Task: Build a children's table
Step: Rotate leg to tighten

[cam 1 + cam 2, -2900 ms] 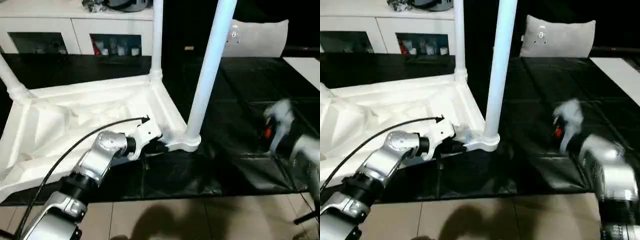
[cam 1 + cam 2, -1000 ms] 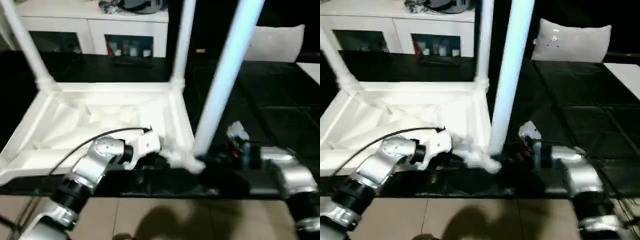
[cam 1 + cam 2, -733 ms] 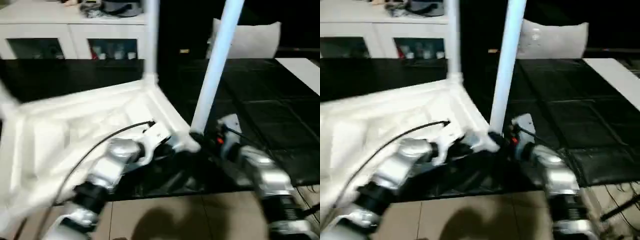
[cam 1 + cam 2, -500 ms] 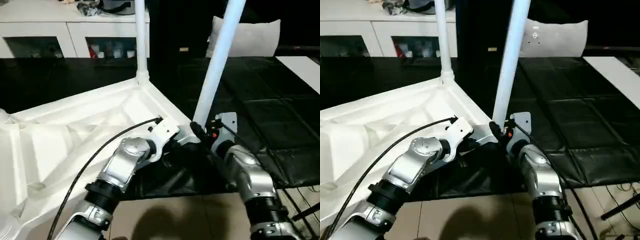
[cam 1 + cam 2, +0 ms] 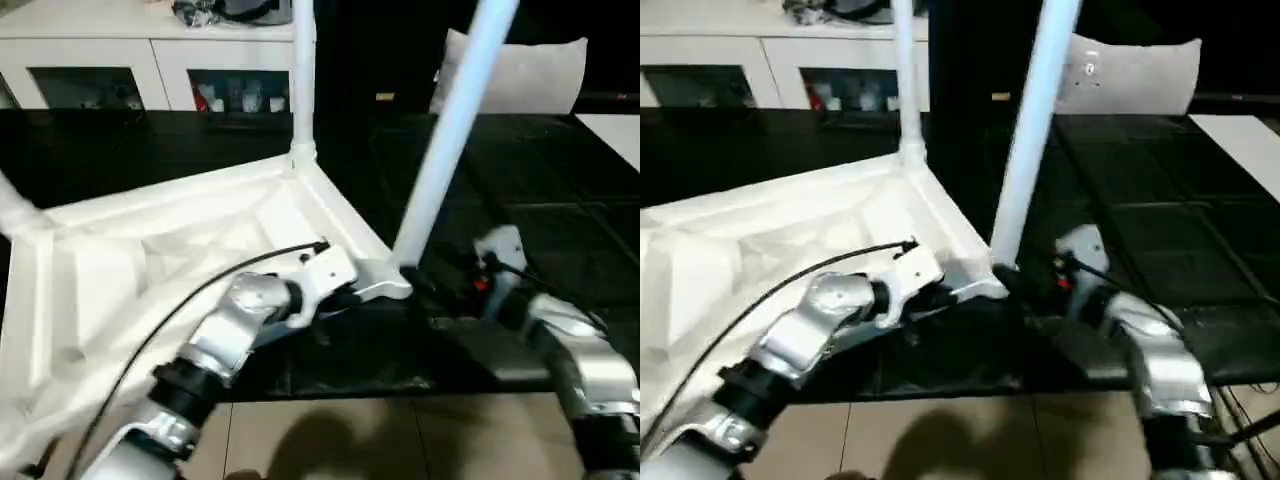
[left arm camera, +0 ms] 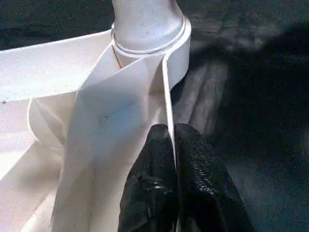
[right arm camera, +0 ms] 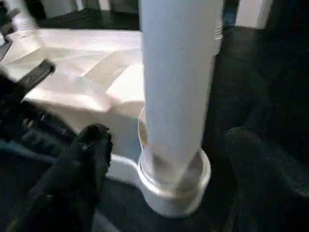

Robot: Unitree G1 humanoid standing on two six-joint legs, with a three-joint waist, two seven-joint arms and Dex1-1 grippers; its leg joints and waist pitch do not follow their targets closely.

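Children's table (image 5: 190,250) lies inverted on the black floor mat (image 5: 520,200). Left hand (image 6: 173,145) pinches the top's rim wall. Right hand (image 7: 164,159) stands apart, straddling the near corner leg (image 5: 445,140); it should close squarely, low near the socket (image 7: 176,181), then press straight down.

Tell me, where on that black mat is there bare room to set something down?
Bare black mat lies between the near table leg and the grey cushion. It is crowded at the near corner socket, where both tools work.
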